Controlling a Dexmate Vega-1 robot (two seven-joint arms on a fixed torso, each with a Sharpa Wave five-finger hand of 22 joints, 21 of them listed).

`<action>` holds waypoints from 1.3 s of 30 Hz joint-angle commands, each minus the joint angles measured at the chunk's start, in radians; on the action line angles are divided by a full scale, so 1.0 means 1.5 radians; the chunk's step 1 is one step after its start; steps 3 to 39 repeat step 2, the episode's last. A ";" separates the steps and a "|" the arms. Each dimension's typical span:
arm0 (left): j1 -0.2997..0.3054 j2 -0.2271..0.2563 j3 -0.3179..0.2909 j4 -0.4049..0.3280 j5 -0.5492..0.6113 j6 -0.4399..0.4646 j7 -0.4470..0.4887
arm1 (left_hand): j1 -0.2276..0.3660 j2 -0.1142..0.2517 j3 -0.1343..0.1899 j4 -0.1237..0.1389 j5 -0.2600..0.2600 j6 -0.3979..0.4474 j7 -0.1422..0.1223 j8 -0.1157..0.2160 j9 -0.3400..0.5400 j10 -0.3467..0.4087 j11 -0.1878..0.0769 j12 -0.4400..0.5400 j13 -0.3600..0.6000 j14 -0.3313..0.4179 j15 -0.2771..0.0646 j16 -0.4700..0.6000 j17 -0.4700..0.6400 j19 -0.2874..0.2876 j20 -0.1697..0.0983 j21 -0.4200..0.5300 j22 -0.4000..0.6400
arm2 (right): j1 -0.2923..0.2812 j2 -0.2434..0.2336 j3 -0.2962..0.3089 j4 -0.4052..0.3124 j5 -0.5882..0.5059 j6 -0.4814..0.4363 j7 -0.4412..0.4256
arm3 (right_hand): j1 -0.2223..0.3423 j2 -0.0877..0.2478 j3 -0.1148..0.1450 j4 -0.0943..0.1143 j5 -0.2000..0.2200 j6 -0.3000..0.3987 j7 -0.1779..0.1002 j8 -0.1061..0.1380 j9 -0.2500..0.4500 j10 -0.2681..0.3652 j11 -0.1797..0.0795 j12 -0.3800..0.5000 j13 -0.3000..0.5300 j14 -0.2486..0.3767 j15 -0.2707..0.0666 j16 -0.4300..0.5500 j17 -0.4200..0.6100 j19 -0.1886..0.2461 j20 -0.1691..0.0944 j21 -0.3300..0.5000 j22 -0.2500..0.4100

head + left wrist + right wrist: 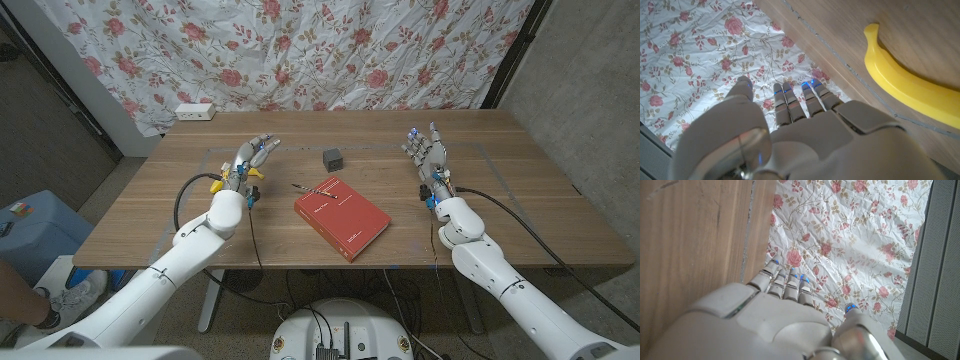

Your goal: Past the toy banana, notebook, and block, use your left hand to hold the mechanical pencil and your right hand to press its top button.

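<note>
A thin mechanical pencil (305,187) lies on the far left corner of the red notebook (342,216). Beyond it sits a small dark grey block (333,157). My left hand (252,157) is held over the table's left part with its fingers stretched out and nothing in them, well left of the pencil. The yellow toy banana (228,181) lies by that wrist, partly hidden; in the left wrist view the banana (910,85) lies beside my left hand (790,130). My right hand (425,150) stands at the right with fingers extended, holding nothing; its palm (785,315) shows over bare wood.
A white power strip (194,111) lies at the table's far left corner. A floral cloth (330,50) hangs behind the table. A blue bin (30,230) and a person's shoe (75,288) are on the floor at the left.
</note>
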 commanded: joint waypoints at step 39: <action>-0.002 -0.064 -0.008 0.074 -0.060 -0.128 0.030 | 0.000 0.009 0.009 0.001 0.003 -0.001 0.005 0.001 0.001 0.002 0.008 0.004 0.001 0.004 -0.044 0.003 0.001 0.005 -0.016 0.005 0.001 | -0.014 0.004 -0.006 -0.021 -0.011 -0.013 -0.027 | -0.006 -0.002 -0.001 0.004 0.000 0.007 -0.004 0.006 0.001 0.010 0.000 0.005 0.000 0.004 -0.001 0.003 0.001 0.003 -0.003 0.000 0.001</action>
